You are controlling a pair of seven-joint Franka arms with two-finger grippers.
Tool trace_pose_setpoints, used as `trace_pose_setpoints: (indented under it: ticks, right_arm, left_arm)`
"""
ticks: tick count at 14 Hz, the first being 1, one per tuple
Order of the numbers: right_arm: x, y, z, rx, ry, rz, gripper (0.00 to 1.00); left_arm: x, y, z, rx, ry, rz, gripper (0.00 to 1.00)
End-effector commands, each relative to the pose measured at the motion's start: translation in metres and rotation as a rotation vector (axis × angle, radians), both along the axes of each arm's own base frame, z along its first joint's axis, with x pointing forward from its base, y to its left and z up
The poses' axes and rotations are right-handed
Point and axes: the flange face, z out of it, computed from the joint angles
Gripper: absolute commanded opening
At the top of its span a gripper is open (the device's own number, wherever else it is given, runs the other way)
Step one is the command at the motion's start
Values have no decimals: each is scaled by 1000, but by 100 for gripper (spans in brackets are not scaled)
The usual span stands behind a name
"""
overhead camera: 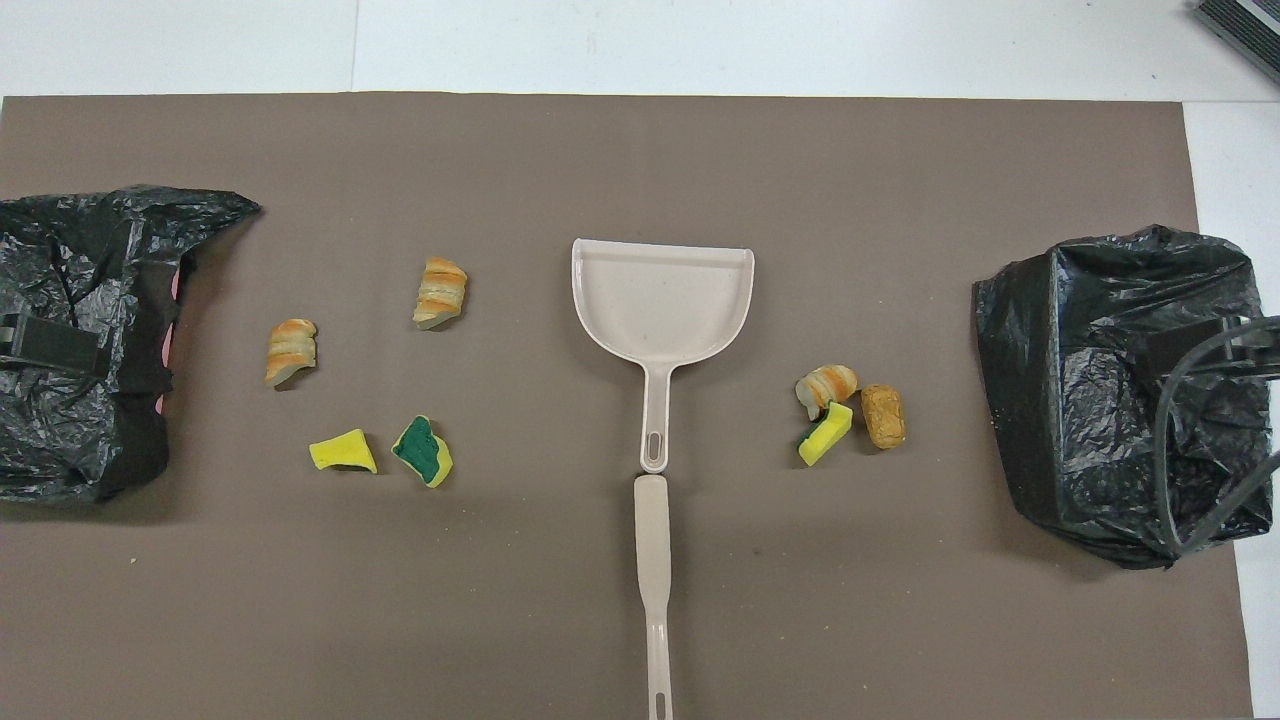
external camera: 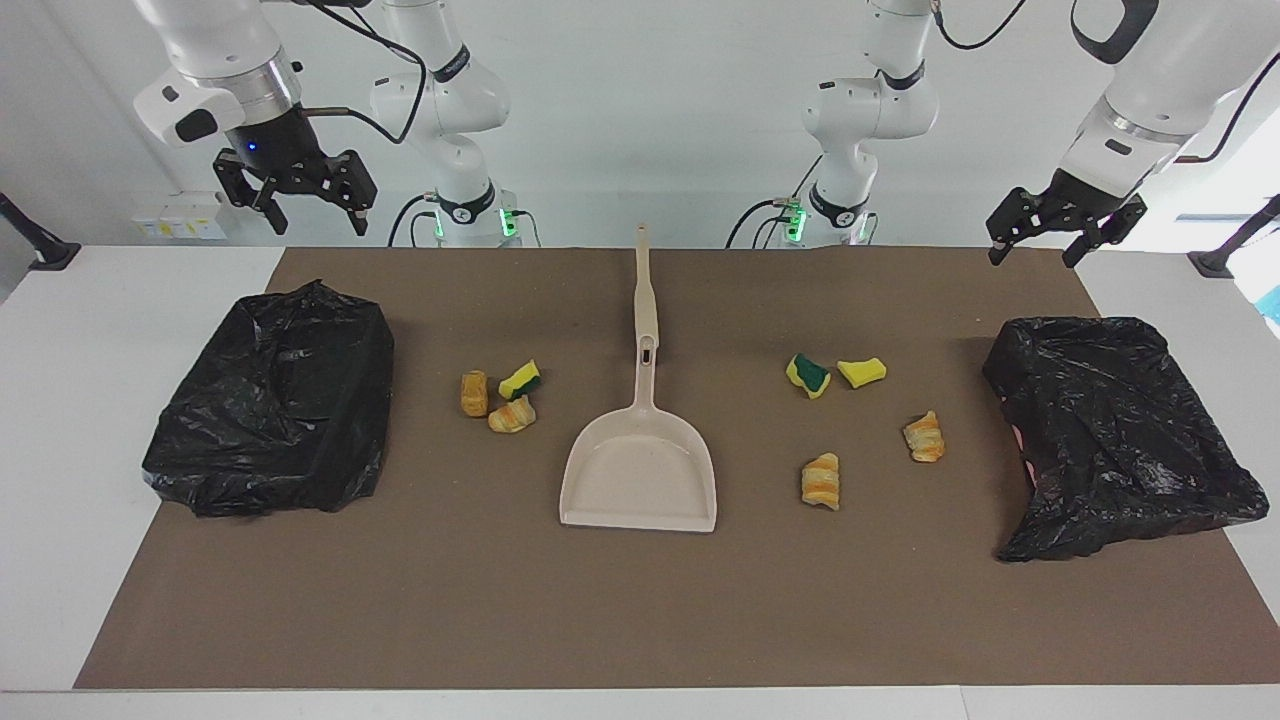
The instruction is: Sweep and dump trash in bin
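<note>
We see a white worktop (external camera: pixel 60 420) covered by a brown mat (external camera: pixel 640 610). In the facing view, a beige dustpan (external camera: pixel 640 475) lies flat at the centre of the frame, its handle pointing up toward the robots, with a separate beige stick (external camera: pixel 646 290) lying in line just above it.

The trash sits in two loose groups on the mat. Left of the dustpan, three pieces (external camera: pixel 500 397) huddle together: two bread toys and a yellow-and-green sponge chunk. Right of the dustpan, four pieces (external camera: pixel 860 420) are spread apart: two sponge chunks above, two striped bread toys below.

A bin lined with black plastic (external camera: pixel 275 400) fills the middle left of the frame; a second black-lined bin (external camera: pixel 1115 430) fills the middle right.

We find the right gripper (external camera: pixel 297 205) raised at the upper left, above the first bin, fingers apart and holding nothing. The left gripper (external camera: pixel 1045 240) hangs at the upper right, above the second bin, fingers apart and empty too.
</note>
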Motion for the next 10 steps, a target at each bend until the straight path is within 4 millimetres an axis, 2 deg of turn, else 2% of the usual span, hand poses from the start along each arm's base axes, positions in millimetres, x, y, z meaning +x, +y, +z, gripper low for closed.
trace_pose_setpoints:
  ticks: [1,3,5,8,10]
  right_arm:
    - [-8,-5,1,18,5,19,100]
    - [-9,-5,1,18,7,19,100]
    - [-9,-4,2,18,5,21,100]
    - [-8,-2,1,17,7,21,100]
    - [-8,-2,1,17,7,21,100]
  left_arm:
    - [-8,2,4,3,-3,1,100]
    - [-7,-1,5,3,-13,-10,100]
    - [-7,-12,4,2,-11,-31,100]
    - [-10,-41,2,-1,-5,-79,100]
    - [-18,-80,3,-1,-3,-147,100]
